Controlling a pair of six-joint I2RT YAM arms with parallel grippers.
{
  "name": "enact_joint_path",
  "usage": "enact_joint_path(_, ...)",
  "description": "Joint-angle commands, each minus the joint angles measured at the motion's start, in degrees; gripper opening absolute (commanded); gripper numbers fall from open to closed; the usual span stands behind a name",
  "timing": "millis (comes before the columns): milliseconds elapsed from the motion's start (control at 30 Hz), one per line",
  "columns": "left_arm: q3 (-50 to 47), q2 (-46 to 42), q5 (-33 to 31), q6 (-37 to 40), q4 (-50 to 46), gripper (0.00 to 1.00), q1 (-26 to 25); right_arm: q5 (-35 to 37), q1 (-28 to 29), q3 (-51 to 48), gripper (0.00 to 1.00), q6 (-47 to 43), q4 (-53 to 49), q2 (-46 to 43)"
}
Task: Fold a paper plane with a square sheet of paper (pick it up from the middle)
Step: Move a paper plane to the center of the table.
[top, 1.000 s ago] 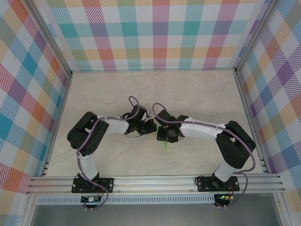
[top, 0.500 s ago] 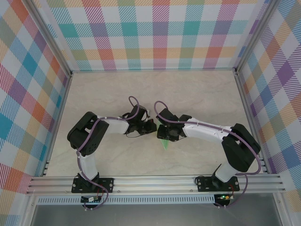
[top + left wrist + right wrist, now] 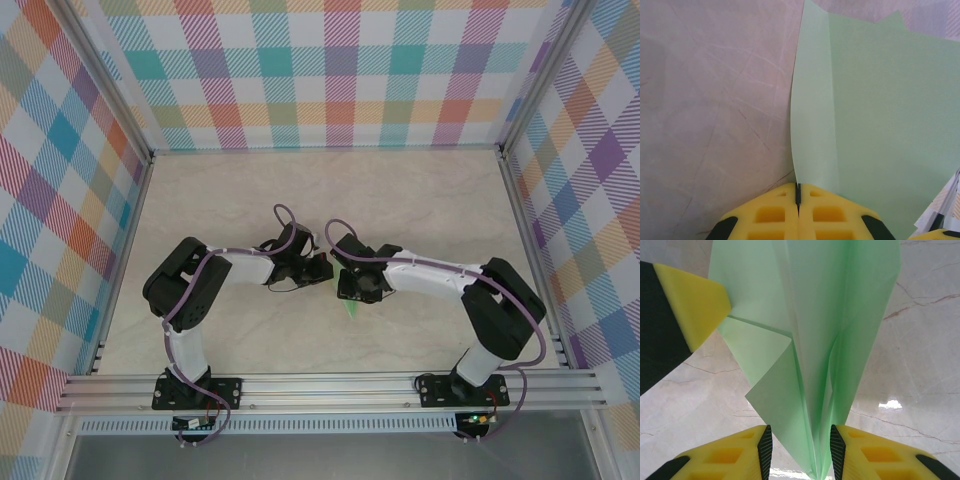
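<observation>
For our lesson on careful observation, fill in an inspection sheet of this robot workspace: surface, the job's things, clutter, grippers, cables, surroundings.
Surface: glossy beige marble-look tabletop.
Job's things: pale mint-green creased paper plane, between both grippers.
Clutter: nothing seen.
Grippers: left gripper shut on the plane's edge; right gripper open, jaws either side of its folds.
Cables: purple cables looped along both arms.
Surroundings: multicoloured plaid walls; silver aluminium frame.

Paper plane [image 3: 815,340]: pale mint-green, folded lengthwise, with sharp creases and layered flaps.
Place: mid-desk [image 3: 420,200], its tip poking out below the right claw [image 3: 797,440].
Hold: one edge was pinched in the closed left claw [image 3: 798,197]; the folds ran between the right claw's parted jaws.
</observation>
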Motion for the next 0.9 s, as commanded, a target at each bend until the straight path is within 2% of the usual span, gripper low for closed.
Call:
enact_joint_path(0, -0.3, 0.6, 0.3, 0.4, 0.2, 0.00, 0.7, 0.3, 0.5, 1.2, 0.38, -0.4, -0.5, 1.4)
enact_joint_path(333, -0.6, 0.6, 0.7, 0.4, 0.3, 0.00, 0.7, -1.4, 0.5, 1.7, 0.42, -1.9, 1.2, 3.2)
enact_joint_path(667, -0.5, 0.6, 0.7, 0.4, 0.3, 0.00, 0.8, -1.8, 0.5, 0.8, 0.54, -2.9, 2.6, 2.3)
enact_joint_path(867, -0.7, 0.6, 0.7, 0.5, 0.1, 0.00, 0.7, -0.9, 0.5, 1.5, 0.49, -2.3, 1.5, 3.7)
